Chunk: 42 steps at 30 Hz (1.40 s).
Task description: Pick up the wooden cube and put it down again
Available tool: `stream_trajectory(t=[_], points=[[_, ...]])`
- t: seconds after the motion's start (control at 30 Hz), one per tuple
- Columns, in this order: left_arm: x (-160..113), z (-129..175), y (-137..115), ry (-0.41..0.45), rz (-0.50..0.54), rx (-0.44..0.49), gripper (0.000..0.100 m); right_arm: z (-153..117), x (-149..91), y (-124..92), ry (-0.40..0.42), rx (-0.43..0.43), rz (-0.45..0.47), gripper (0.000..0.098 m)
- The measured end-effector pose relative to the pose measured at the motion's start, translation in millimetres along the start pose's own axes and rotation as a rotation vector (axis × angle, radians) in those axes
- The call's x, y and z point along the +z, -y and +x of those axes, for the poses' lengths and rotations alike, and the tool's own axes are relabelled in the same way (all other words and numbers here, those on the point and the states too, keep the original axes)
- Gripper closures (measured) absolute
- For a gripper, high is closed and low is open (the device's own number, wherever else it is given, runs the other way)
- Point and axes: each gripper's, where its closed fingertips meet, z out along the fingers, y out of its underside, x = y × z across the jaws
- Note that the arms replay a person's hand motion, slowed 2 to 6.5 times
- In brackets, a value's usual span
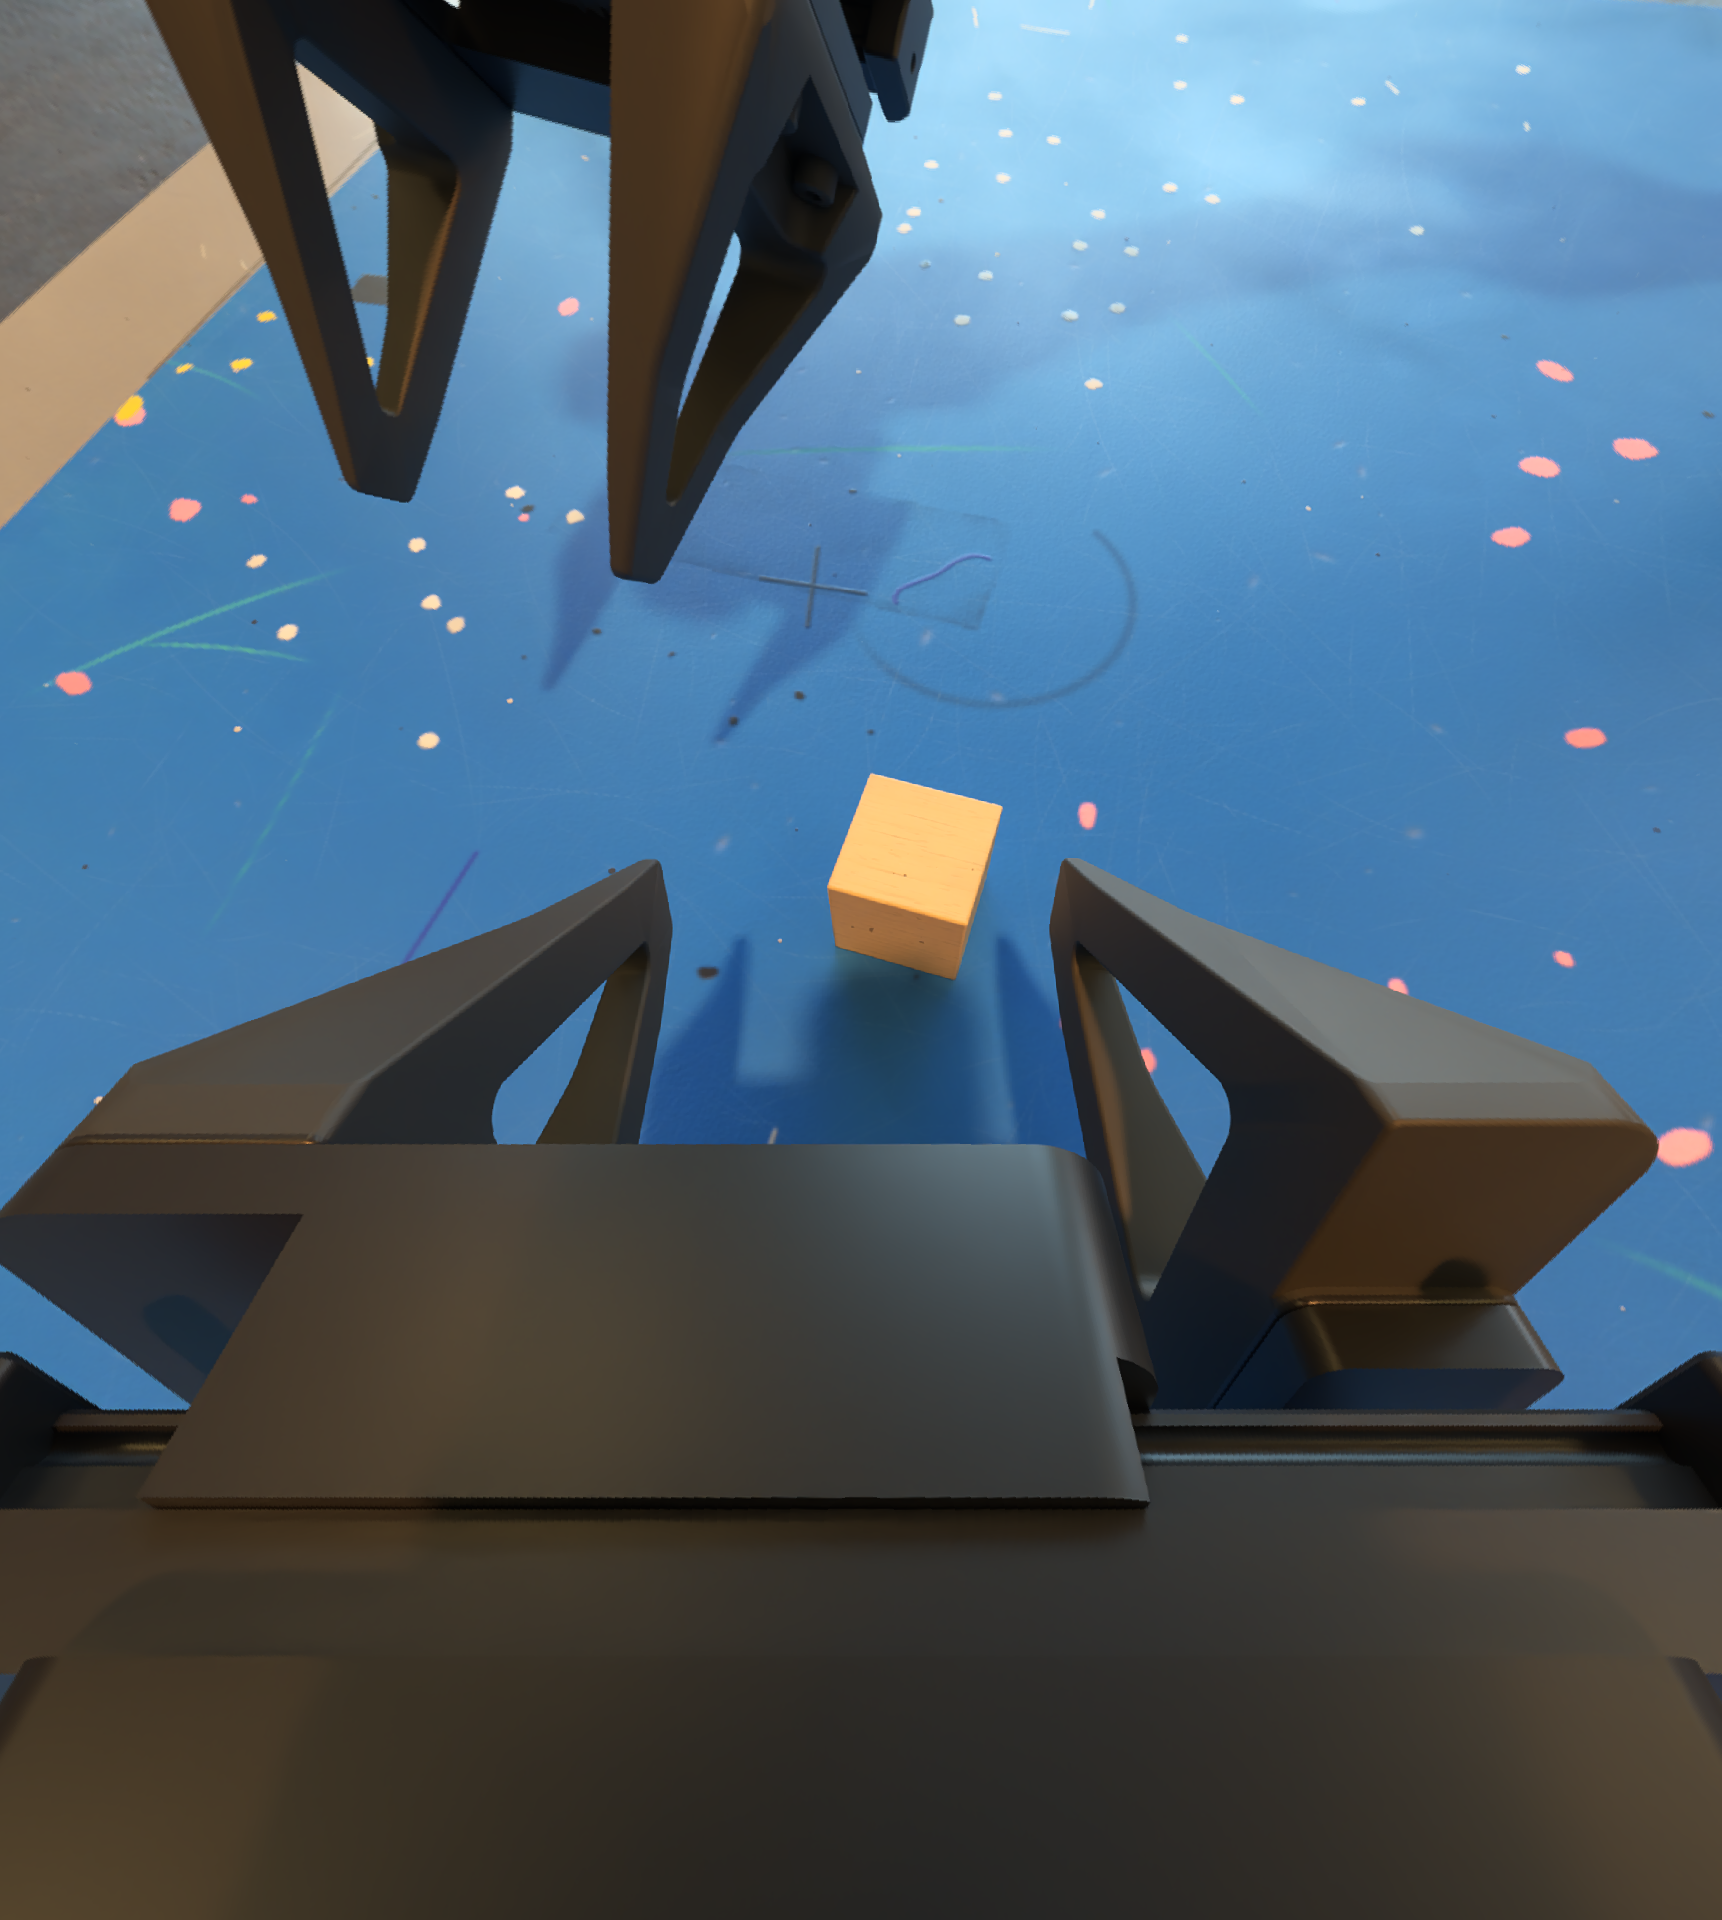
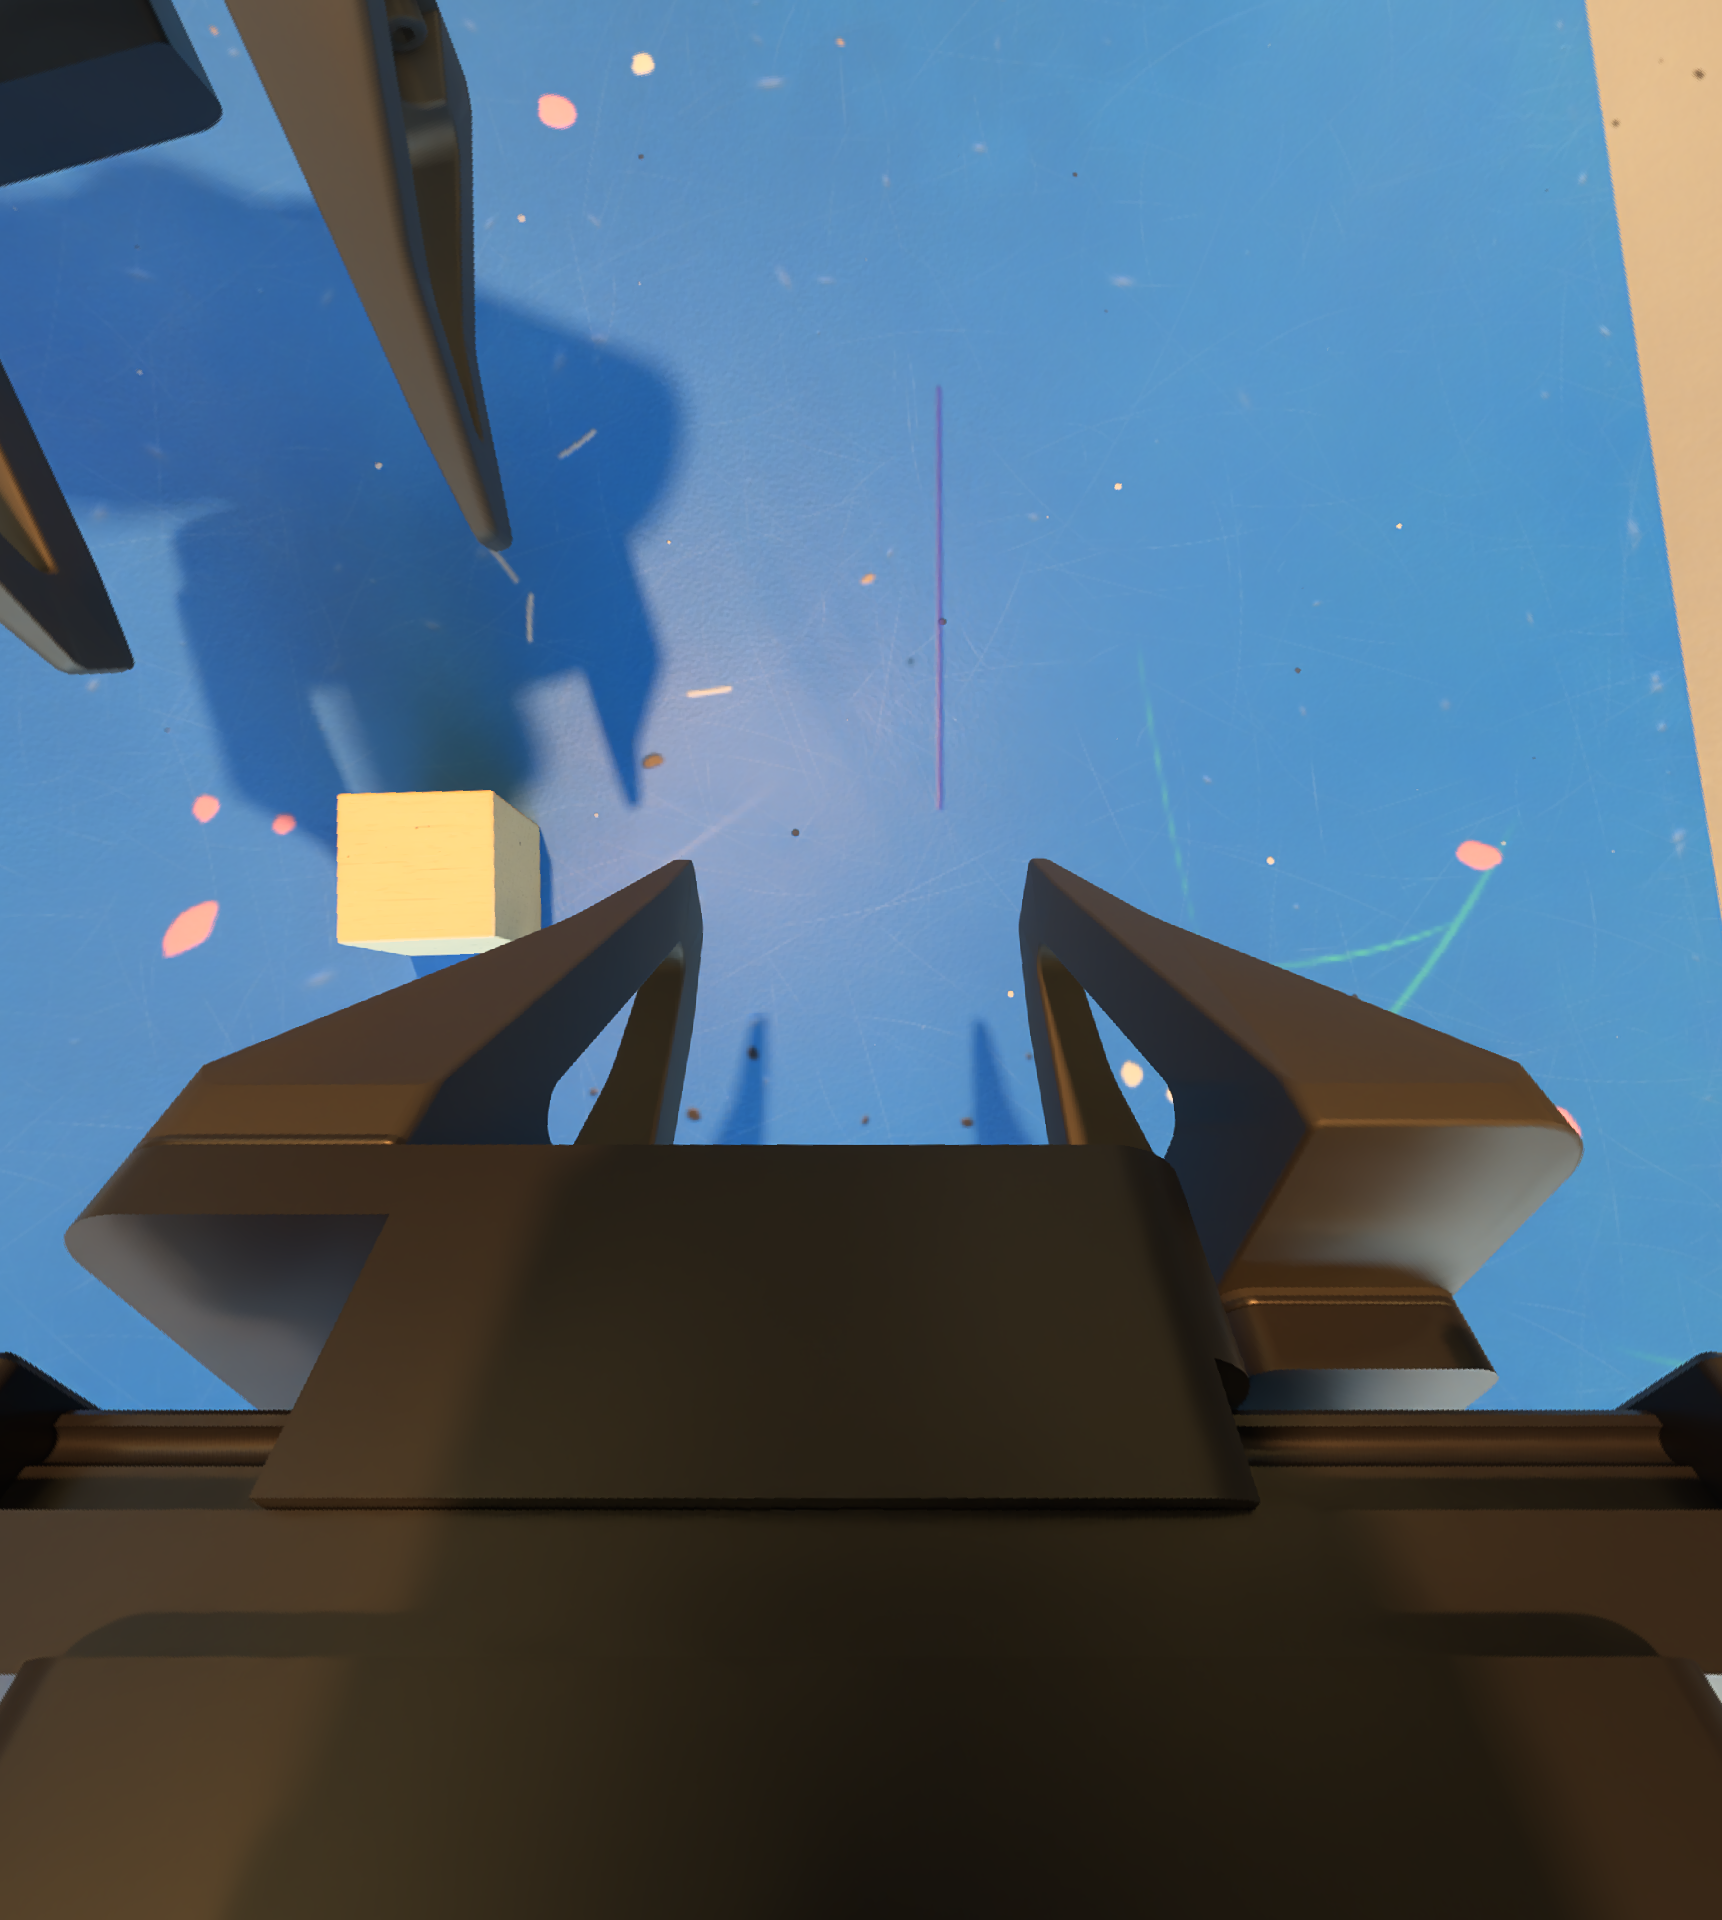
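Note:
The wooden cube [image 1: 914, 878] is a small pale block standing on the blue mat [image 1: 1356, 623]. My left gripper [image 1: 862, 868] is open and hangs above it, with the cube showing between its two fingertips, nearer the right one, and not touched. My right gripper [image 2: 859, 868] is open and empty. In the right wrist view the cube [image 2: 421, 873] lies just left of its left finger [image 2: 628, 935], outside the jaws. Each gripper shows in the other view: the right gripper [image 1: 509, 530] beyond the cube, the left gripper [image 2: 296, 603] at the upper left.
The mat is speckled with pink, white and yellow paint spots. A faint pencil cross [image 1: 813, 587] and arc lie beyond the cube. A thin purple line [image 2: 939, 603] runs ahead of the right gripper. A tan table border [image 1: 57, 416] [image 2: 1719, 520] edges the mat.

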Motion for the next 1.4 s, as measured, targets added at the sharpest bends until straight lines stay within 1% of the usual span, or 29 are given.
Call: stream_trajectory(t=[0.23, 0.47, 0.83, 1.13, 1.4], points=[[-1.9, -0.9, 2.1, 0.007, 0.023, -0.005, 0.032, -1.1, -4.7, -3.4, -0.004, 0.009, 0.007, 0.0452], [-2.1, 0.0, 0.8, -0.006, 0.024, -0.019, 0.030, -0.8, -6.9, -6.9, -0.010, 0.013, 0.009, 0.0440], [-3.5, -1.2, -1.3, -0.005, 0.020, -0.023, 0.027, -0.2, -8.9, -9.6, -0.015, 0.018, 0.019, 0.0437], [-3.7, -3.1, -6.5, 0.005, -0.012, -0.012, 0.023, -0.1, -9.3, -10.4, -0.015, 0.021, 0.018, 0.0433], [-4.3, -3.3, -6.4, 0.008, -0.016, -0.002, 0.023, -1.3, -10.5, -12.3, -0.012, 0.020, 0.005, 0.0421]])
